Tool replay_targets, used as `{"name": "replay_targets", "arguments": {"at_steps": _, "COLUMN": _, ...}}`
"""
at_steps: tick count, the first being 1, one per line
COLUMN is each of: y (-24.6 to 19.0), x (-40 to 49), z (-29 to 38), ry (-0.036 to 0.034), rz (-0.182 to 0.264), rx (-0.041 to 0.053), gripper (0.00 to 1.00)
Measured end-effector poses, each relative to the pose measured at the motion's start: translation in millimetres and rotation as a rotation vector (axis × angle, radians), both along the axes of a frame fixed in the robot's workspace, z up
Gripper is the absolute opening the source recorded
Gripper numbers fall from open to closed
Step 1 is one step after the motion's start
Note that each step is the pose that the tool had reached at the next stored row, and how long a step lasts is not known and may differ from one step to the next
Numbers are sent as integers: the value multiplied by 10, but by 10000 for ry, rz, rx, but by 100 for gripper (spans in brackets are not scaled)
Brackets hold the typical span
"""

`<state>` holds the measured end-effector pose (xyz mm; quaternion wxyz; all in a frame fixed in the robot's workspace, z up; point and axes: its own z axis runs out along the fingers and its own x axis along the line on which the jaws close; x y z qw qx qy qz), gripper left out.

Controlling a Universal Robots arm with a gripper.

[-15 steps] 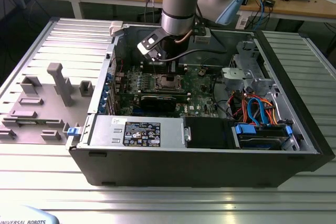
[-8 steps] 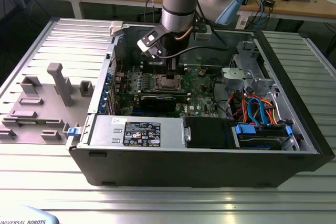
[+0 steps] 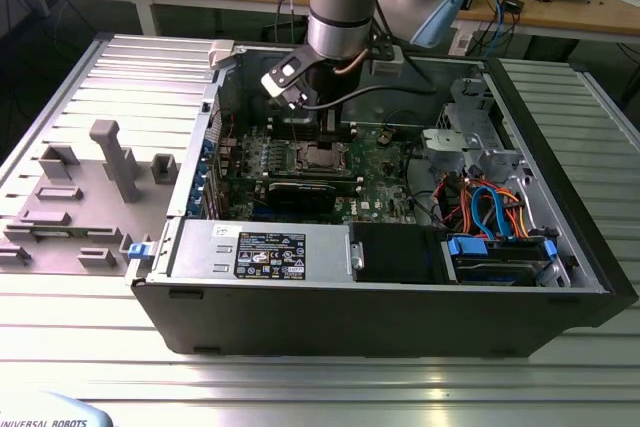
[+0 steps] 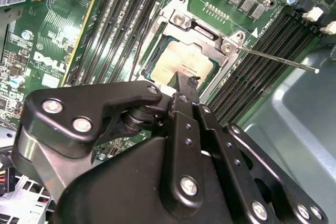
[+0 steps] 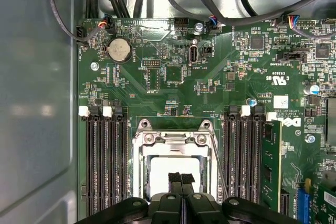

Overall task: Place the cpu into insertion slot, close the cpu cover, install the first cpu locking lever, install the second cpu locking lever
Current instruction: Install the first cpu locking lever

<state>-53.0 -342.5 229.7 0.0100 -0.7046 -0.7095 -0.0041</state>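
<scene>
The cpu (image 4: 176, 66) lies flat in the insertion slot (image 3: 323, 155) on the green motherboard. Its pale metal top (image 5: 157, 174) shows through the cut-out of the silver cpu cover (image 4: 202, 32), which lies down around it (image 5: 173, 139). A thin wire locking lever (image 4: 278, 60) sticks out free over the memory slots on one side. Another thin lever (image 5: 218, 166) runs along the socket's edge. My gripper (image 4: 186, 82) hangs just above the chip's near edge, its black fingers shut together with nothing between them (image 5: 181, 177). In the exterior view the gripper (image 3: 322, 127) reaches down inside the open case.
Long black memory slots (image 5: 105, 161) flank the socket on both sides. A black graphics card (image 3: 300, 192) and the power supply (image 3: 260, 247) lie nearer the case front. Cables (image 3: 485, 209) are bunched in the case's right part. A grey fixture plate (image 3: 90, 177) sits left of the case.
</scene>
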Motion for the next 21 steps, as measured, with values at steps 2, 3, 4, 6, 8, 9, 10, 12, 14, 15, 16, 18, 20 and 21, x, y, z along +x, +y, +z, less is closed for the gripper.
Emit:
{"name": "replay_targets", "arguments": {"at_steps": 2, "y": 0, "x": 0, "z": 8, "ry": 0, "rz": 0, "rx": 1, "gripper": 11}}
{"name": "replay_targets", "arguments": {"at_steps": 3, "y": 0, "x": 0, "z": 12, "ry": 0, "rz": 0, "rx": 0, "gripper": 11}}
{"name": "replay_targets", "arguments": {"at_steps": 4, "y": 0, "x": 0, "z": 17, "ry": 0, "rz": 0, "rx": 0, "gripper": 11}}
{"name": "replay_targets", "arguments": {"at_steps": 6, "y": 0, "x": 0, "z": 28, "ry": 0, "rz": 0, "rx": 1, "gripper": 11}}
{"name": "replay_targets", "arguments": {"at_steps": 8, "y": 0, "x": 0, "z": 34, "ry": -1, "rz": 0, "rx": 2, "gripper": 11}}
{"name": "replay_targets", "arguments": {"at_steps": 9, "y": 0, "x": 0, "z": 35, "ry": -1, "rz": 0, "rx": 1, "gripper": 11}}
{"name": "replay_targets", "arguments": {"at_steps": 10, "y": 0, "x": 0, "z": 36, "ry": -1, "rz": 0, "rx": 1, "gripper": 11}}
{"name": "replay_targets", "arguments": {"at_steps": 12, "y": 0, "x": 0, "z": 36, "ry": 0, "rz": 0, "rx": 1, "gripper": 11}}
{"name": "replay_targets", "arguments": {"at_steps": 14, "y": 0, "x": 0, "z": 37, "ry": 0, "rz": 0, "rx": 1, "gripper": 11}}
{"name": "replay_targets", "arguments": {"at_steps": 15, "y": 0, "x": 0, "z": 39, "ry": 1, "rz": 0, "rx": -2, "gripper": 11}}
{"name": "replay_targets", "arguments": {"at_steps": 16, "y": 0, "x": 0, "z": 43, "ry": 0, "rz": 0, "rx": 0, "gripper": 11}}
{"name": "replay_targets", "arguments": {"at_steps": 18, "y": 0, "x": 0, "z": 49, "ry": 0, "rz": 0, "rx": 1, "gripper": 11}}
{"name": "replay_targets", "arguments": {"at_steps": 20, "y": 0, "x": 0, "z": 75, "ry": 0, "rz": 0, "rx": 0, "gripper": 11}}
{"name": "replay_targets", "arguments": {"at_steps": 21, "y": 0, "x": 0, "z": 83, "ry": 0, "rz": 0, "rx": 0, "gripper": 11}}
